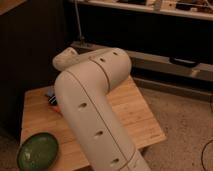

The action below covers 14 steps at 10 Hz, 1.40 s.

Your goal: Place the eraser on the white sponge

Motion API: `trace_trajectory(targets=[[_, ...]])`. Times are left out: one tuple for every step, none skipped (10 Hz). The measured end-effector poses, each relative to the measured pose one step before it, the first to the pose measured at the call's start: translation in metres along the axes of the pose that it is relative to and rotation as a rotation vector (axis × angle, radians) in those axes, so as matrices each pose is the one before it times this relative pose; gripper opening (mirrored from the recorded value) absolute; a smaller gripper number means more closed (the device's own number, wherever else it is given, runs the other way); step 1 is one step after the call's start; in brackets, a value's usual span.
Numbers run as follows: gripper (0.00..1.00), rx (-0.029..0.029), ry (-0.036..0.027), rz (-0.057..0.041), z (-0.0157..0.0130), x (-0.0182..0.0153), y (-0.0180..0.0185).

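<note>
My white arm (pixel 95 115) fills the middle of the camera view and reaches toward the back left of the wooden table (pixel 142 117). My gripper is hidden behind the arm, somewhere over the table's left part. A dark object (pixel 50 94), possibly the eraser, peeks out at the arm's left edge, with an orange item (pixel 56 108) just below it. The white sponge is hidden.
A green bowl (pixel 37 151) sits at the table's front left corner. Dark shelving with a metal rail (pixel 165 62) runs behind the table. Speckled floor (pixel 185 120) lies to the right.
</note>
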<state>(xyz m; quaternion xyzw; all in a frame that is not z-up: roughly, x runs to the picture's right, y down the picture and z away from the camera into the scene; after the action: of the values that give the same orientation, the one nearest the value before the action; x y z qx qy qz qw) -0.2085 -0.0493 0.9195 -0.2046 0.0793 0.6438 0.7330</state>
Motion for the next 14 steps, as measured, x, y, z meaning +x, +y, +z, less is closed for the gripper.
trace_trajectory(targets=[[0.80,-0.02457,0.00709,0.04279,-0.00163,-0.00204,-0.00649],[0.80,-0.02126,0.00878,0.03754,-0.00335,-0.00287,-0.00495],[0.80,-0.01882,0.01326,0.02652,-0.00558,-0.00207,-0.00083],[0.80,-0.03341,0.01705,0.03535,-0.00654,0.00076,0.00217],[0.80,-0.01772,0.00556,0.02782,-0.00668,0.00062,-0.00274],[0.80,0.00351,0.00465,0.01770,-0.00178,0.00359,0.00336],[0.80,0.02033,0.01325,0.02156,0.00039,0.00751,0.01121],[0.80,0.01387,0.00948,0.01679,0.00409,0.00394,0.00528],[0.80,0.01811,0.00539,0.01564,0.00365,0.00002,-0.00251],[0.80,0.00542,0.01060,0.01820,0.00478,0.00082,-0.00104],[0.80,-0.00069,0.00785,0.00689,0.00352,0.00153,0.00149],[0.80,-0.00751,0.00927,0.01103,0.00352,0.00102,-0.00026],[0.80,-0.00824,0.00561,0.00802,0.00304,0.00068,-0.00045],[0.80,-0.00463,0.00466,0.00064,0.00361,0.00047,-0.00079]])
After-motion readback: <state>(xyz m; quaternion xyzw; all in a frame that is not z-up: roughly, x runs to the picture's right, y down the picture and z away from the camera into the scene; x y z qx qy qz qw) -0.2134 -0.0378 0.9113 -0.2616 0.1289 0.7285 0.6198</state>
